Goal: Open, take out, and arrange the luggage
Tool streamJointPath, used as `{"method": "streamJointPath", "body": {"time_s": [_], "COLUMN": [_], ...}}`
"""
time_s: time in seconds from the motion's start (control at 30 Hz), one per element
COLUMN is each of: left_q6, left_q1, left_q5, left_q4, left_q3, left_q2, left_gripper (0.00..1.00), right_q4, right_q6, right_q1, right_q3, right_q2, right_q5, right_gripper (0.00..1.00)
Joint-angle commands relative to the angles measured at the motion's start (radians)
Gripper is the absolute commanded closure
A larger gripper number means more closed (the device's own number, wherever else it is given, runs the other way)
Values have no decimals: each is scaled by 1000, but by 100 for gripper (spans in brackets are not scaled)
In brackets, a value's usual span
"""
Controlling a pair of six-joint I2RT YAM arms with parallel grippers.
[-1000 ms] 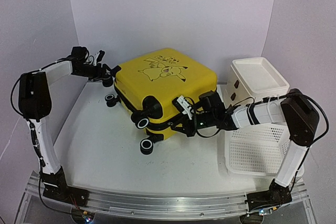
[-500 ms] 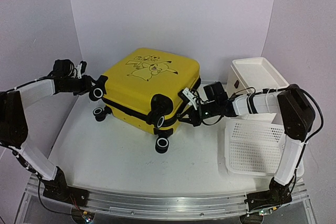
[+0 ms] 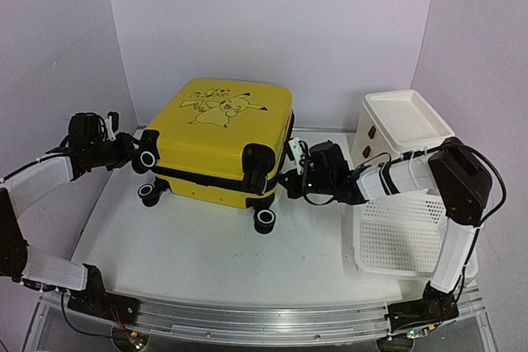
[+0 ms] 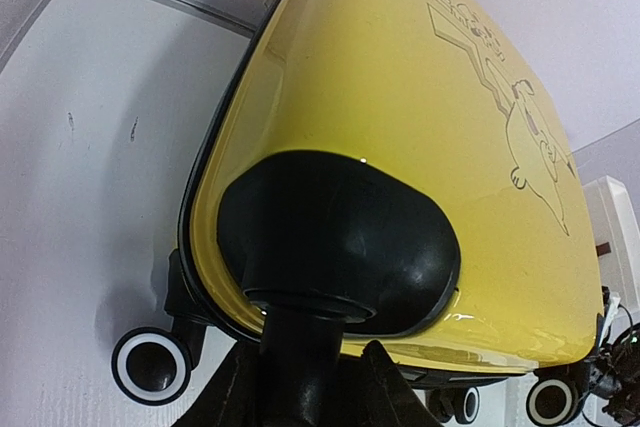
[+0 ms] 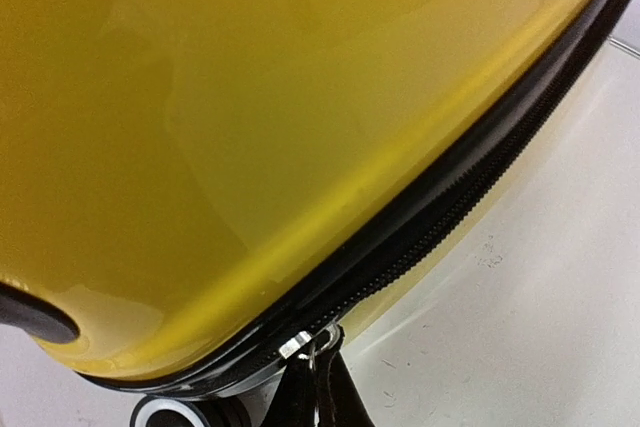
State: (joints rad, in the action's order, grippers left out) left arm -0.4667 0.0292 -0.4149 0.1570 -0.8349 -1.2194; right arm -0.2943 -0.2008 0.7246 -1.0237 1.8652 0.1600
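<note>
Nearest us, a white perforated basket (image 3: 373,241) sits on the counter (image 3: 190,245) at the right. Just beyond, the luggage (image 3: 219,133) lies flat with its lid up (wheels toward us): the left pincer (image 3: 132,154) is clenched on one upper corner wheel (image 3: 147,160), and the right pincer (image 3: 295,172) is pinched shut on the zipper pull (image 5: 297,345) at the other end. Farthest back, a white cabinet (image 3: 404,121) stands behind the basket.

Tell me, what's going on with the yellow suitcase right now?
Left gripper clamped on corner wheel. Right gripper pinching zipper pull. Luggage flat, lid shut. Basket, cabinet off right, clear of it.
</note>
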Motion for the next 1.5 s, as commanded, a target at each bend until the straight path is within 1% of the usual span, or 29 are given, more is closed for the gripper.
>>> {"method": "streamJointPath", "body": {"time_s": [0.0,0.1,0.17,0.23,0.37,0.43,0.47,0.53,0.63,0.73,0.83,0.87,0.93,0.97,1.0,1.03,1.07,1.13,1.17,1.2,1.23,1.27,1.3,1.33,1.4,1.43,1.47], "left_q6": [-26,-18,-8,9,92,108,106,94,79,66,60,60,60,62,64,68,72,85,91,97,102,109,117,126,154,171,194], "left_q1": [79,79,79,80,80,80,80,80,80,80,80,80,80,80,80,80,80,80,80,80,80,80,80,80,80,80,80], "left_q5": [-181,-185,-182,-171,-159,-149,-152,-174,-167,-164,-159,-154,-150,-148,-148,-146,-142,-135,-133,-134,-137,-142,-146,-145,-134,-120,-104], "left_q4": [62,64,67,85,187,227,233,234,234,234,233,231,231,231,229,229,230,230,232,233,235,243,259,278,323,357,400], "left_q3": [2,-12,-21,-37,-120,-154,-161,-167,-165,-154,-148,-145,-144,-143,-142,-140,-139,-135,-135,-136,-138,-141,-148,-158,-185,-205,-232], "left_q2": [-26,-25,-24,-19,-20,-15,-10,-4,3,17,33,38,42,40,41,40,39,40,39,37,33,29,27,27,35,39,44], "left_gripper": [71,71,71,71,70,70,70,70,71,71,71,71,71,71,71,71,71,71,71,69,67,63,59,53,35,27,21], "right_q4": [-251,-255,-236,-183,-93,-64,-77,-155,-332,-522,-724,-758,-762,-757,-749,-731,-688,-507,-393,-269,-104,23,156,284,515,594,653], "right_q6": [-64,-49,-22,66,235,308,334,344,319,341,319,309,269,255,231,216,209,209,209,175,157,125,46,-27,-130,-201,-269], "right_q1": [164,178,180,188,193,206,213,217,233,292,336,347,352,352,352,352,352,352,351,352,352,351,350,347,341,339,337], "right_q3": [55,101,120,127,118,120,131,158,172,169,170,163,149,163,187,219,250,299,311,317,313,297,269,232,141,99,64], "right_q2": [-21,-78,-103,-116,-112,-117,-118,-106,-57,2,67,81,95,87,71,47,10,-102,-153,-202,-250,-298,-340,-377,-419,-430,-440], "right_q5": [101,83,102,143,205,184,171,153,133,24,-82,-105,-117,-141,-196,-249,-291,-314,-309,-303,-292,-290,-310,-328,-319,-324,-323], "right_gripper": [100,100,100,100,100,100,100,100,100,100,100,98,90,84,71,56,45,30,24,19,14,10,5,3,2,2,2]}}
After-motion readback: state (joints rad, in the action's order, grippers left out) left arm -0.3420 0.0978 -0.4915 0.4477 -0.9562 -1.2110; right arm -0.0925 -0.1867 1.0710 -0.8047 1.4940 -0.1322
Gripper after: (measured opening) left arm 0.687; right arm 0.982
